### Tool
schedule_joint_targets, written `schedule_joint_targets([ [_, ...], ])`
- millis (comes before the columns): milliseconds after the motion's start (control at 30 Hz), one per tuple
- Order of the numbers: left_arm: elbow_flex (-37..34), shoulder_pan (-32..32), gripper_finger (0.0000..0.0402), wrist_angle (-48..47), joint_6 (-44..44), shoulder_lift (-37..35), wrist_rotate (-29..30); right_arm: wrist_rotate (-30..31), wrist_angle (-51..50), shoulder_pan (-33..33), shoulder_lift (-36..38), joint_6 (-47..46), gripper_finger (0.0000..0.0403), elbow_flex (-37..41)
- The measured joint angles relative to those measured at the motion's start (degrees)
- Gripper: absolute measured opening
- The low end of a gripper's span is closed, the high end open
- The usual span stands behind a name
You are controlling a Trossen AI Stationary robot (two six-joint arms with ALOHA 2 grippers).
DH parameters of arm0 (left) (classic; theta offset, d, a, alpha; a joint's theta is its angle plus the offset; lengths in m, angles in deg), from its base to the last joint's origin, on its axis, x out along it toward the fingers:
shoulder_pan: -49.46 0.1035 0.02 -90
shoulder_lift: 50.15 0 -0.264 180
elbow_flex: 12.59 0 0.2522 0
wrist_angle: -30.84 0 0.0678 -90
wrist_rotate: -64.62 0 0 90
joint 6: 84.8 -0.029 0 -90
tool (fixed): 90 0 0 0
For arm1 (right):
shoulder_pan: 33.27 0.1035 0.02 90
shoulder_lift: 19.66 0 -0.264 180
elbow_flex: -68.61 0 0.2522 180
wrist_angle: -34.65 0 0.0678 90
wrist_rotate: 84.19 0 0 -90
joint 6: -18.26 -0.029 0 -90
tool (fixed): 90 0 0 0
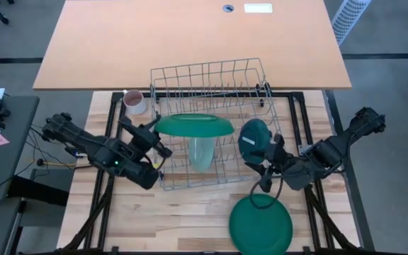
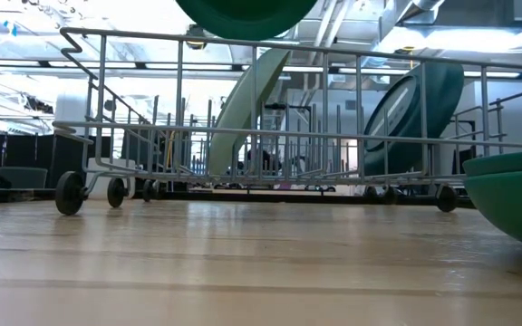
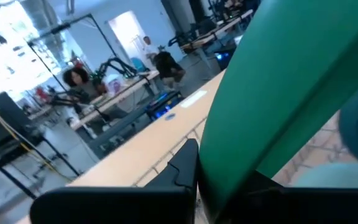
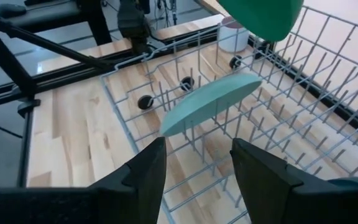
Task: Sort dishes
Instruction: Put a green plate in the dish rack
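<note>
My left gripper (image 1: 159, 142) is shut on a large dark green plate (image 1: 193, 126) held over the wire dish rack (image 1: 211, 74); the plate also fills the left wrist view (image 3: 291, 81). A pale mint plate (image 1: 202, 152) stands on edge between the rack's wires, leaning. A dark teal plate (image 1: 253, 138) stands at the rack's right end. Another large dark green plate (image 1: 261, 225) lies flat on the table near the front edge. My right gripper (image 4: 197, 174) is open and empty at the rack's right side (image 1: 266, 166). My left gripper pinches the plate's rim (image 3: 229, 162) at its left end (image 1: 160, 129) between its two fingers. The fingers come about level from the table's left. The plate is lifted clear above the rack, standing nearly on edge, its faces toward the table's near and far sides.
A pinkish-white mug (image 1: 134, 101) stands at the rack's far left corner. A larger tan table (image 1: 190, 42) lies beyond the rack. People and workbenches show in the room behind (image 3: 79, 81). Bare wood lies at the near left of the table (image 1: 161, 219).
</note>
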State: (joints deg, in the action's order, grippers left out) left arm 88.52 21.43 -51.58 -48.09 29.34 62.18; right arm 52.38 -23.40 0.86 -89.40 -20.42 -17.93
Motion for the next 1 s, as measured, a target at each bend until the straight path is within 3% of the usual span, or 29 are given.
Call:
schedule_joint_targets([
  [433, -0.83, -0.46, 0.0011, -1.22, 1.58, -0.01, -1.76, 0.04, 0.81, -4.39, 0.00, 10.53, 0.0186, 0.00],
  [667, -0.83, -0.42, 0.0011, -1.03, 3.16, 0.02, -8.57, -0.02, 2.35, -3.56, 0.00, 10.67, 0.0186, 0.00],
  [900, -0.83, -0.41, 0.0011, -0.98, 4.77, 0.02, -9.38, -2.22, 8.77, -2.71, -1.28, 11.22, 0.0186, -0.04],
  [1000, -0.83, -0.40, 0.0011, -0.98, 5.03, 0.02, -9.52, -4.86, 14.88, -2.11, -3.99, 18.74, 0.0186, -0.02],
])
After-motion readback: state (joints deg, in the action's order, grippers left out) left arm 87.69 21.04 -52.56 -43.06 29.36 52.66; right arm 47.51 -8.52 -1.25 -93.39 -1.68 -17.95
